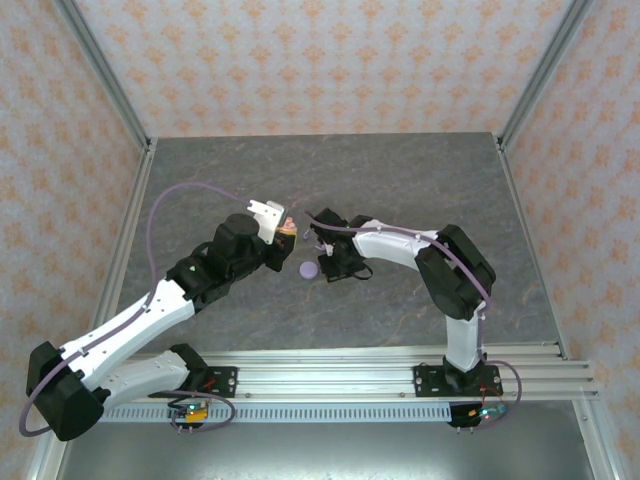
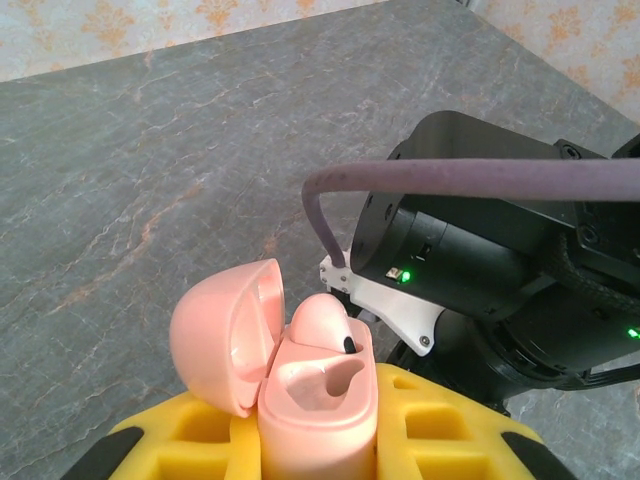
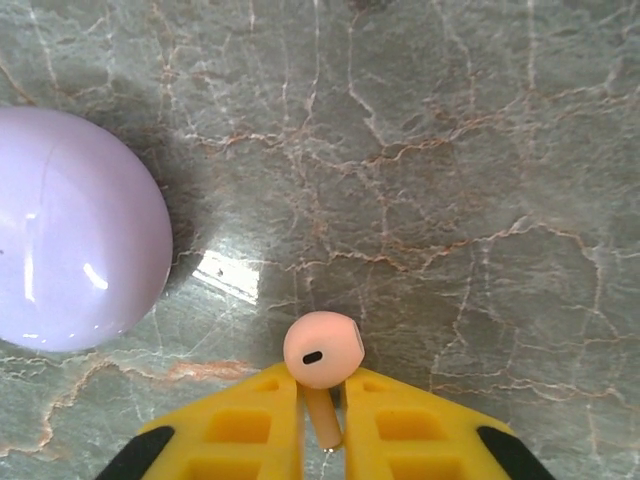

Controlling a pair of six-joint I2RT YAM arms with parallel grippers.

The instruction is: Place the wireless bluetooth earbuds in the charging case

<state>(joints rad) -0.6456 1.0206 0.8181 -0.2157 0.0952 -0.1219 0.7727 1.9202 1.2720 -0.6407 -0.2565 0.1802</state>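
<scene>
The left gripper (image 2: 305,440) is closed on the pink charging case (image 2: 320,415). Its yellow fingers (image 2: 190,440) press the body of the case from both sides and hold it upright above the grey marbled table (image 2: 150,170). The lid (image 2: 225,335) of the case is swung open to the left. One pink earbud (image 2: 322,320) sits in the far socket, with a small dark spot on its side, and the near socket (image 2: 325,385) shows its bare hollow.

The right gripper (image 3: 322,388) is narrow and pinches the second pink earbud (image 3: 322,350) by its stem, with the round head sticking out in front of the fingertips (image 3: 270,405). I cannot tell if this earbud touches the table or is just above it. To its left, the closed lilac charging case (image 3: 70,230) lies on the table, near the gripper but apart from it.

In the top view, the pink case (image 1: 288,228) is in the middle of the table and the lilac case (image 1: 308,269) is just below it.
</scene>
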